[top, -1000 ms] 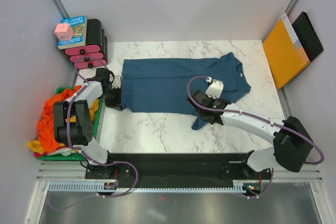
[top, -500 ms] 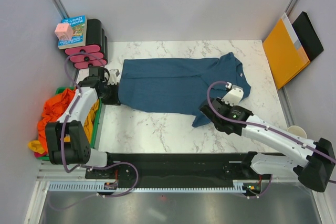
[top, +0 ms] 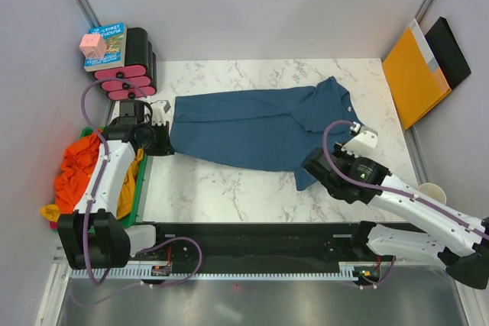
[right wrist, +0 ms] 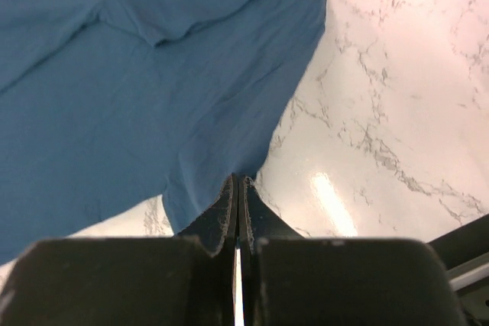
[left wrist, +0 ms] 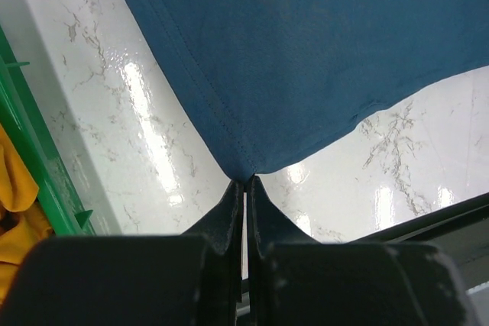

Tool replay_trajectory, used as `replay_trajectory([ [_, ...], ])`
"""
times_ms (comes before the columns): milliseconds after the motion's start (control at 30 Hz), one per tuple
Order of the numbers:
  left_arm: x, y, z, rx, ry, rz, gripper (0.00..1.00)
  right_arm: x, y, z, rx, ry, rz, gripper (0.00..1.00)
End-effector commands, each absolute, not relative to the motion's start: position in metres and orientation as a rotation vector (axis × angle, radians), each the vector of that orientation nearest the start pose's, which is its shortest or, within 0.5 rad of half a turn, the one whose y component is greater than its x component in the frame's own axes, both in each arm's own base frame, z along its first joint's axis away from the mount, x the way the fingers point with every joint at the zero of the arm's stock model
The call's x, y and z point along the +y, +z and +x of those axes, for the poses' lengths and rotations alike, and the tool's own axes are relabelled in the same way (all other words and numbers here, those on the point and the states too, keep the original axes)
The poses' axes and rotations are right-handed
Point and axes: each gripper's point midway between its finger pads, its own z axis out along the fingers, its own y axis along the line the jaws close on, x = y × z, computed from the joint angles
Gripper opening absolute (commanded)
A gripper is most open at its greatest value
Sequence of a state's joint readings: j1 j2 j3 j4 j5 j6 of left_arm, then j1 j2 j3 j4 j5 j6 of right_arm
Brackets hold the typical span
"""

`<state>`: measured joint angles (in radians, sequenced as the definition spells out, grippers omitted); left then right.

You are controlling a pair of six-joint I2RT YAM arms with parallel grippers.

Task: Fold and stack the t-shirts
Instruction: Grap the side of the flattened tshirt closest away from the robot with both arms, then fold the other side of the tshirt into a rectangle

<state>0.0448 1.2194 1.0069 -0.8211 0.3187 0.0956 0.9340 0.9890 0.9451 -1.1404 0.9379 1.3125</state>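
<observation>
The dark teal-blue t-shirt [top: 252, 124] lies spread across the marble table, folded lengthwise, collar end at the right. My left gripper [top: 163, 145] is shut on its near left corner, and the pinched hem shows in the left wrist view [left wrist: 244, 179]. My right gripper [top: 309, 169] is shut on the near right part by the sleeve, seen in the right wrist view [right wrist: 239, 177]. The teal cloth fills part of both wrist views [left wrist: 306, 51] [right wrist: 153, 82]. The orange t-shirt [top: 76, 173] and the mustard yellow one [top: 136, 166] lie heaped in the green bin [top: 130, 204] at the left.
A stack of black and pink items [top: 131, 66] with a book [top: 111, 43] and a pink cube [top: 93, 46] stands at the back left. An orange envelope [top: 412, 74] and a black folder [top: 451, 51] lie at the right. A paper cup [top: 433, 189] sits at the right edge.
Both grippers have lifted the shirt's near edge: the left one moved up, the right one moved up and right. The shirt is stretched wider and slanted.
</observation>
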Motion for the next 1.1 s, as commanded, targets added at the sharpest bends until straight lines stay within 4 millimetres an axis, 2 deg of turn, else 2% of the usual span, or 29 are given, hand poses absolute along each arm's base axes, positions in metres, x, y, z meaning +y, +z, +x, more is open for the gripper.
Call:
replay_trajectory([
  [0,-0.036,0.157,0.280,2.513,-0.362,0.189,0.02,0.076,0.228,0.224,1.925,-0.126,0.617,0.00],
  [33,-0.035,0.158,0.284,2.512,-0.358,0.179,0.02,0.075,0.238,0.230,1.905,-0.134,0.629,0.00],
  [67,-0.032,0.155,0.290,2.527,-0.359,0.155,0.02,0.074,0.242,0.235,1.906,-0.176,0.593,0.00],
  [100,-0.029,0.160,0.300,2.507,-0.346,0.147,0.02,0.078,0.242,0.243,1.903,-0.188,0.592,0.00],
  [167,-0.027,0.160,0.310,2.508,-0.342,0.136,0.02,0.072,0.247,0.258,1.895,-0.211,0.620,0.00],
  [233,-0.023,0.159,0.327,2.507,-0.326,0.126,0.02,0.069,0.249,0.278,1.895,-0.203,0.630,0.00],
  [267,-0.021,0.165,0.337,2.488,-0.318,0.123,0.02,0.070,0.255,0.289,1.867,-0.172,0.654,0.00],
  [300,-0.019,0.159,0.345,2.503,-0.311,0.117,0.02,0.061,0.251,0.297,1.890,-0.214,0.647,0.00],
  [333,-0.019,0.160,0.350,2.501,-0.311,0.113,0.02,0.059,0.256,0.305,1.880,-0.218,0.653,0.00],
  [367,-0.017,0.167,0.360,2.481,-0.303,0.112,0.02,0.060,0.256,0.316,1.873,-0.221,0.657,0.00],
  [433,-0.015,0.162,0.374,2.495,-0.296,0.096,0.02,0.051,0.261,0.330,1.880,-0.244,0.655,0.00],
  [467,-0.014,0.169,0.382,2.476,-0.294,0.094,0.02,0.051,0.259,0.342,1.878,-0.248,0.653,0.00],
  [500,-0.013,0.163,0.389,2.491,-0.294,0.089,0.02,0.044,0.262,0.350,1.871,-0.255,0.674,0.00],
  [567,-0.013,0.170,0.402,2.470,-0.290,0.084,0.02,0.045,0.256,0.368,1.887,-0.259,0.657,0.00],
  [600,-0.011,0.169,0.406,2.473,-0.282,0.077,0.02,0.038,0.260,0.377,1.875,-0.264,0.678,0.00],
  [633,-0.011,0.163,0.410,2.488,-0.289,0.070,0.02,0.037,0.258,0.383,1.887,-0.263,0.671,0.00],
  [667,-0.010,0.165,0.416,2.480,-0.284,0.070,0.02,0.037,0.252,0.395,1.891,-0.273,0.675,0.00],
  [700,-0.008,0.164,0.419,2.482,-0.274,0.062,0.02,0.031,0.257,0.405,1.876,-0.276,0.691,0.00],
  [733,-0.007,0.157,0.423,2.497,-0.275,0.057,0.02,0.028,0.256,0.413,1.879,-0.279,0.696,0.00],
  [767,-0.007,0.158,0.427,2.492,-0.271,0.059,0.02,0.030,0.246,0.425,1.907,-0.291,0.678,0.00],
  [800,-0.005,0.155,0.429,2.498,-0.261,0.049,0.02,0.025,0.257,0.436,1.881,-0.288,0.696,0.00],
  [833,-0.004,0.155,0.432,2.495,-0.259,0.049,0.02,0.024,0.257,0.444,1.883,-0.290,0.694,0.00],
  [867,-0.003,0.149,0.435,2.507,-0.253,0.045,0.02,0.023,0.246,0.456,1.911,-0.309,0.679,0.00],
  [900,-0.002,0.146,0.437,2.512,-0.247,0.039,0.02,0.025,0.259,0.467,1.885,-0.290,0.681,0.00],
  [933,-0.002,0.142,0.438,2.522,-0.243,0.038,0.02,0.027,0.247,0.479,1.911,-0.308,0.669,0.00],
  [967,0.000,0.140,0.439,2.523,-0.240,0.031,0.02,0.028,0.259,0.489,1.894,-0.287,0.661,0.00],
  [1000,0.000,0.136,0.440,2.529,-0.236,0.027,0.02,0.031,0.259,0.496,1.898,-0.285,0.651,0.00],
  [1033,0.000,0.135,0.440,2.533,-0.236,0.026,0.02,0.033,0.247,0.505,1.920,-0.299,0.640,0.00],
  [1067,0.001,0.131,0.441,2.539,-0.233,0.020,0.02,0.036,0.255,0.515,1.910,-0.285,0.625,0.00],
])
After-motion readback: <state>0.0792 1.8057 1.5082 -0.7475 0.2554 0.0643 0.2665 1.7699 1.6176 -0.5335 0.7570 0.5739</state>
